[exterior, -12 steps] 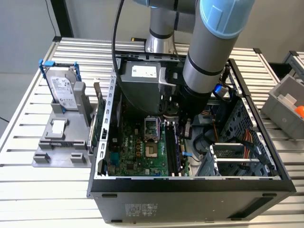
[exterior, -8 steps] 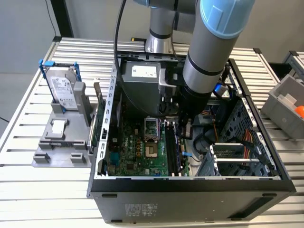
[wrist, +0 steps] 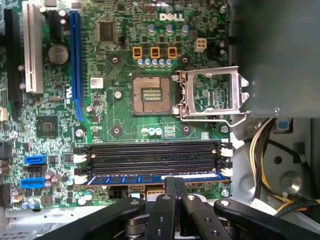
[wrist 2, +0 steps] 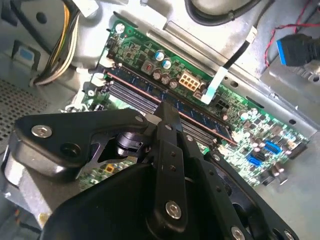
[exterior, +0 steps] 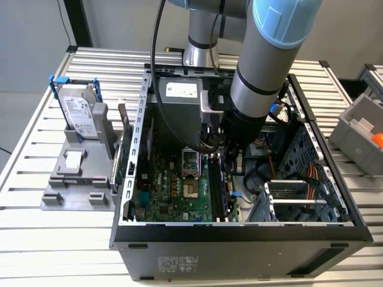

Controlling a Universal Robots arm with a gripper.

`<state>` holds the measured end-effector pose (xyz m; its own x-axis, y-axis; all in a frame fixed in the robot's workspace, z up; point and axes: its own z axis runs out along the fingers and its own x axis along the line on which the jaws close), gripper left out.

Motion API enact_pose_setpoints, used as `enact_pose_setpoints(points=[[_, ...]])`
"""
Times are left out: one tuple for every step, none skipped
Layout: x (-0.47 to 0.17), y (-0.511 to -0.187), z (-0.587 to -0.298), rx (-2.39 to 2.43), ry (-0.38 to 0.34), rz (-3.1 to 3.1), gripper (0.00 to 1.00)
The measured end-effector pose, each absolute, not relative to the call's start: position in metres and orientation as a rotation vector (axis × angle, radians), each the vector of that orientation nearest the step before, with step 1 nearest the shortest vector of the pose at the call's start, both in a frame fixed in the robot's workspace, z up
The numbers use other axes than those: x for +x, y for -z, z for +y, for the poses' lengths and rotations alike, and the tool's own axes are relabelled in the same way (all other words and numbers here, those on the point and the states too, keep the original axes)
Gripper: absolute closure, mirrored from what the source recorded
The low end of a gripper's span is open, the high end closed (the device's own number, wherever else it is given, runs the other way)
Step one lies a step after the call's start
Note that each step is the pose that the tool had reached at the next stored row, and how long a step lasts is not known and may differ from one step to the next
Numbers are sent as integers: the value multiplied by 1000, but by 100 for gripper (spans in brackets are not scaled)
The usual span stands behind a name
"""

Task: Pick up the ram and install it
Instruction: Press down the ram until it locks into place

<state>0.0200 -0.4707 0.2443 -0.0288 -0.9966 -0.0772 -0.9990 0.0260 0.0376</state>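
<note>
A: so where's the gripper (wrist: 174,186) at?

B: down inside the case (exterior: 239,230), right over the RAM slots (wrist: 150,156). In the first wrist view its fingers (wrist: 174,192) are pressed together, tips sitting on top of the ram (wrist: 155,178).

A: is it clamped on the stick?

B: nah, looks more like it's resting on the edge than gripping it. The ram sits in the slot nearest the gripper, with the empty slots just beyond it. The CPU socket (wrist: 150,94) is farther out past those, cover flipped open.

A: anything outside?

B: a hard drive (exterior: 79,110) stands in a grey holder (exterior: 75,179), well away on the table (exterior: 36,233).
</note>
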Motion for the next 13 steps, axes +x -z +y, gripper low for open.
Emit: enact_pose_setpoints(points=[[20, -244, -471, -2169, -126, 2229, 100], [20, -244, -471, -2169, -126, 2229, 100], [20, -244, -471, -2169, -126, 2229, 100], [20, -244, -471, -2169, -126, 2229, 100], [20, -244, -471, -2169, -126, 2229, 100], [20, -244, -471, -2169, -126, 2229, 100], [20, -244, -471, -2169, -126, 2228, 100], [20, -244, -471, -2169, -126, 2228, 100], [20, -244, -471, -2169, -126, 2229, 100], [20, -244, -471, -2169, -126, 2228, 100], [20, -243, -471, -2169, -126, 2228, 100], [20, -243, -471, -2169, -126, 2228, 100], [20, -242, -471, -2169, -126, 2228, 100]])
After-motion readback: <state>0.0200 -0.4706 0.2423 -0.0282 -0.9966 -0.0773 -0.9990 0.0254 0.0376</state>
